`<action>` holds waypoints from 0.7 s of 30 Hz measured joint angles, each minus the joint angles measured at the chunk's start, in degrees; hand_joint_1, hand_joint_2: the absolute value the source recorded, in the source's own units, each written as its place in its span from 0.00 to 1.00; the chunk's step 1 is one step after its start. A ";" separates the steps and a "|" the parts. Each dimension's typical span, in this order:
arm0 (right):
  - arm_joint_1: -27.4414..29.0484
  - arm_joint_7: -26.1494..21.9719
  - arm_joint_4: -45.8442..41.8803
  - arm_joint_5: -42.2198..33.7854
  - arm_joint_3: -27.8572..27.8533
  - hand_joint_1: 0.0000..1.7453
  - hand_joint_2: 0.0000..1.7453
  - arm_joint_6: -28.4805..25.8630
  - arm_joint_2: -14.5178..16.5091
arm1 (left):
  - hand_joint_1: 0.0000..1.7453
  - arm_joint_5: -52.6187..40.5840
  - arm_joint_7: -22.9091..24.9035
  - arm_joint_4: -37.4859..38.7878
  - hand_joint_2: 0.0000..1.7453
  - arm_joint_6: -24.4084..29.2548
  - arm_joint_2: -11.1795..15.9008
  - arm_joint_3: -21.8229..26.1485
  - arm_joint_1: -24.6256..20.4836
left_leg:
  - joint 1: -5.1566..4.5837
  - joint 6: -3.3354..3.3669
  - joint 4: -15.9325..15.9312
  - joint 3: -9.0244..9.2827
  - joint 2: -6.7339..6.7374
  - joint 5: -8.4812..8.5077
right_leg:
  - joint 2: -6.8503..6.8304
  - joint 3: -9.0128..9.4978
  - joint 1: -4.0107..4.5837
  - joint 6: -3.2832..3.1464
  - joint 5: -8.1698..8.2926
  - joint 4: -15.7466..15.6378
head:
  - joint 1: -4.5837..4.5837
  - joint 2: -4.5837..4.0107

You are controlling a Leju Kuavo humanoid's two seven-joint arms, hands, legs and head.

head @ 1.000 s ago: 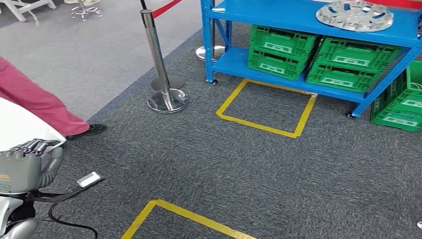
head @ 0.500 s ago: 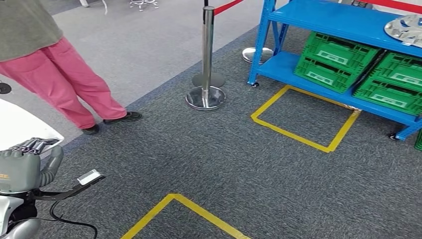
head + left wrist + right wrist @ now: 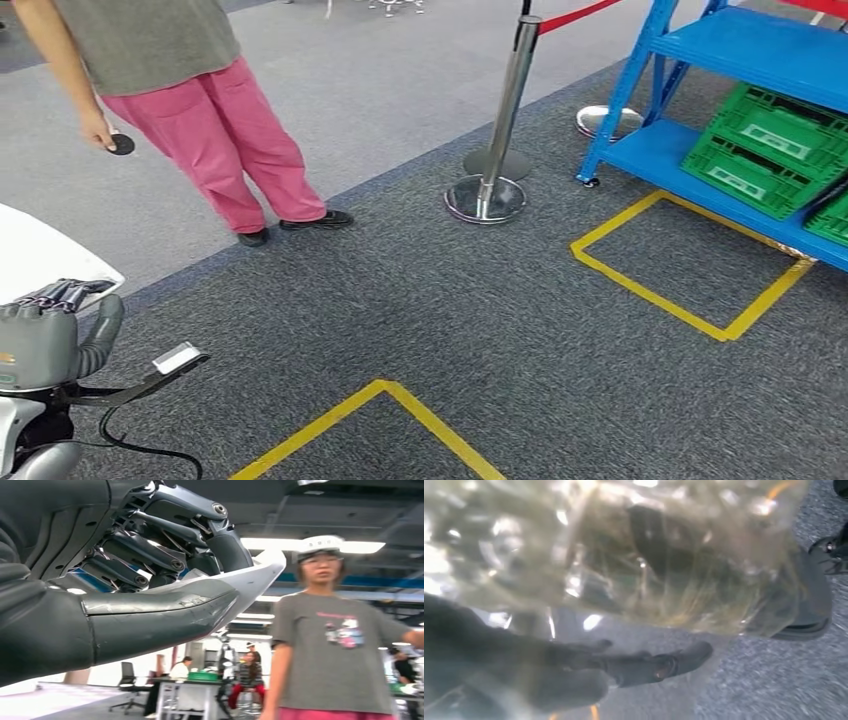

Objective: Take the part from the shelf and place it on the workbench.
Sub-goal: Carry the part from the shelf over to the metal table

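Head view: left hand [image 3: 40, 335] grips white part [image 3: 40, 262]. Right hand [image 3: 574, 675] blurred behind something clear; grip unclear. Grey carpet [image 3: 480, 300], yellow tape [image 3: 680, 305], blue shelf [image 3: 740, 60], green crates [image 3: 770, 150]; labels unreadable.

A: From where does the head view look?
B: From high on the robot, forward and down over grey carpet [image 3: 480, 300]. A blue shelf [image 3: 740, 60] stands far right, a person [image 3: 190, 100] far left, the left hand [image 3: 45, 335] near left.

A: And the left wrist view?
B: Very close behind the left hand [image 3: 125, 580], facing up and outward toward ceiling lights. It shares that person [image 3: 330, 630] with the head view.

A: The right wrist view?
B: Pressed against something clear and blurred [image 3: 624, 550], with carpet [image 3: 784, 680] behind; the head view shares that carpet.
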 joint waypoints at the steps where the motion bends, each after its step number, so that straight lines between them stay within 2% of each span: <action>1: -0.05 0.00 -0.02 0.05 0.10 0.00 0.00 -0.08 -0.08 | 1.00 0.00 0.07 -0.01 1.00 -0.07 -0.04 -0.03 -0.04 | -0.15 0.44 -1.40 0.72 0.72 -0.02 | -0.59 0.08 0.20 0.39 -0.38 0.07 | 0.06 0.00; 2: -0.14 0.01 -0.03 0.09 0.18 0.00 0.00 -0.11 -0.15 | 1.00 0.00 0.13 -0.01 1.00 -0.13 -0.07 -0.05 -0.03 | -0.38 1.10 -1.71 0.79 0.53 -0.40 | -1.22 0.16 0.31 0.69 -0.67 0.02 | 0.11 0.00; 3: -0.28 0.01 -0.03 0.11 0.21 0.00 0.00 -0.10 -0.14 | 1.00 0.00 0.17 -0.01 1.00 -0.17 -0.09 -0.05 0.05 | -0.41 1.82 -1.69 0.73 -0.24 -0.47 | -1.88 0.50 0.27 0.94 -0.86 -0.14 | 0.31 0.00; 4: -0.45 0.01 -0.03 0.15 0.23 0.00 0.00 -0.05 -0.11 | 1.00 0.00 0.21 -0.03 1.00 -0.22 -0.09 -0.03 0.15 | -0.47 2.26 -1.75 0.72 -0.92 -0.49 | -1.68 0.74 0.11 1.22 -1.22 -0.05 | 0.44 0.00; 6: -0.63 -0.18 -0.02 0.23 0.25 0.00 0.00 0.17 -0.04 | 1.00 0.01 0.32 -0.06 1.00 -0.46 -0.08 0.00 -0.01 | -0.61 3.12 -1.87 0.72 -2.26 -0.37 | 1.02 -0.35 -0.25 1.56 -3.49 2.95 | 0.52 0.00; 7: -0.60 -0.34 -0.02 0.30 0.26 0.00 0.00 0.30 0.01 | 1.00 0.01 0.36 -0.08 1.00 -0.60 -0.09 -0.01 -0.14 | -0.73 3.49 -1.89 0.71 -2.89 -0.36 | 2.95 -1.96 -0.33 1.55 -5.38 6.33 | 0.62 0.00; 8: -0.48 -0.51 -0.01 0.38 0.26 0.00 0.00 0.43 0.03 | 1.00 0.02 0.40 -0.08 1.00 -0.74 -0.10 -0.04 -0.28 | -0.94 3.78 -1.89 0.69 -3.59 -0.38 | 4.26 -4.22 -0.31 1.36 -7.34 10.59 | 0.68 0.00; 9: -0.33 -0.67 -0.01 0.49 0.28 0.00 0.00 0.53 0.05 | 1.00 0.04 0.42 -0.08 1.00 -0.83 -0.12 -0.07 -0.36 | -1.20 4.01 -1.89 0.69 -4.36 -0.42 | 4.89 -6.55 -0.22 1.10 -8.74 14.63 | 0.72 0.00; 10: -0.20 -0.63 -0.01 0.60 0.32 0.00 0.00 0.61 0.07 | 1.00 0.05 0.43 -0.08 1.00 -0.87 -0.14 -0.09 -0.38 | -1.47 4.17 -1.88 0.72 -5.20 -0.46 | 5.23 -8.41 -0.06 0.73 -9.17 17.36 | 0.75 0.00; 11: -0.12 -0.59 -0.01 0.71 0.39 0.00 0.00 0.68 0.07 | 1.00 0.06 0.48 -0.08 1.00 -0.90 -0.15 -0.10 -0.38 | -1.72 4.29 -1.88 0.80 -6.09 -0.49 | 5.44 -9.40 0.18 0.29 -8.40 18.06 | 0.74 0.00; 12: -0.09 -0.55 -0.01 0.79 0.48 0.00 0.00 0.74 0.07 | 1.00 0.07 0.53 -0.08 1.00 -0.90 -0.18 -0.10 -0.40 | -1.91 4.38 -1.87 0.93 -6.96 -0.53 | 5.73 -9.27 0.51 -0.24 -6.49 16.46 | 0.73 0.00; 13: -0.09 -0.50 -0.01 0.84 0.56 0.00 0.00 0.78 0.07 | 1.00 0.08 0.60 -0.08 1.00 -0.90 -0.21 -0.11 -0.42 | -2.02 4.46 -1.87 1.11 -7.78 -0.58 | 6.46 -8.19 0.89 -0.83 -3.79 13.00 | 0.72 0.00; 14: -0.12 -0.50 -0.01 0.88 0.62 0.00 0.00 0.80 0.04 | 1.00 0.08 0.68 -0.08 1.00 -0.92 -0.23 -0.11 -0.47 | -2.11 4.48 -1.85 1.24 -8.58 -0.65 | 7.97 -6.70 1.28 -1.50 -1.21 8.85 | 0.72 0.00; 15: -0.14 -0.62 -0.01 0.90 0.66 0.00 0.00 0.81 0.02 | 1.00 0.09 0.77 -0.08 1.00 -1.01 -0.26 -0.12 -0.52 | -2.15 4.43 -1.79 1.30 -9.37 -0.72 | 9.18 -5.19 1.49 -1.94 0.70 5.30 | 0.74 0.00; 16: -0.13 -0.75 -0.01 0.92 0.68 0.00 0.00 0.83 -0.01 | 1.00 0.09 0.84 -0.08 1.00 -1.10 -0.28 -0.13 -0.55 | -2.11 4.32 -1.75 1.26 -10.08 -0.72 | 10.06 -4.13 1.66 -2.20 1.81 2.94 | 0.75 0.00; 17: -0.14 -0.88 -0.01 0.93 0.69 0.00 0.00 0.84 -0.03 | 1.00 0.09 0.93 -0.08 1.00 -1.21 -0.30 -0.12 -0.55 | -2.04 4.11 -1.75 1.11 -10.83 -0.67 | 10.30 -3.60 1.73 -2.32 2.10 1.89 | 0.79 0.00; 19: -0.28 -0.95 -0.01 0.99 0.72 0.00 0.00 0.85 0.02 | 1.00 0.09 1.07 -0.10 1.00 -1.32 -0.25 -0.06 -0.43 | -1.88 3.64 -1.78 0.81 -11.84 -0.52 | 8.85 -3.17 1.57 -2.25 2.42 1.15 | 0.80 0.00; 20: -0.38 -0.90 -0.01 1.04 0.73 0.00 0.00 0.84 0.09 | 1.00 0.09 1.15 -0.13 1.00 -1.32 -0.16 0.02 -0.34 | -1.95 3.41 -1.32 0.54 -11.11 -0.93 | 8.13 -2.90 1.43 -2.30 2.63 0.63 | 0.76 0.00; 21: -0.43 -0.86 -0.01 1.10 0.73 0.00 0.00 0.83 0.15 | 1.00 0.09 1.20 -0.16 1.00 -1.32 -0.03 0.13 -0.28 | -2.04 3.16 0.03 -0.08 -9.70 -1.88 | 7.38 -2.60 1.26 -2.35 2.84 0.09 | 0.70 0.00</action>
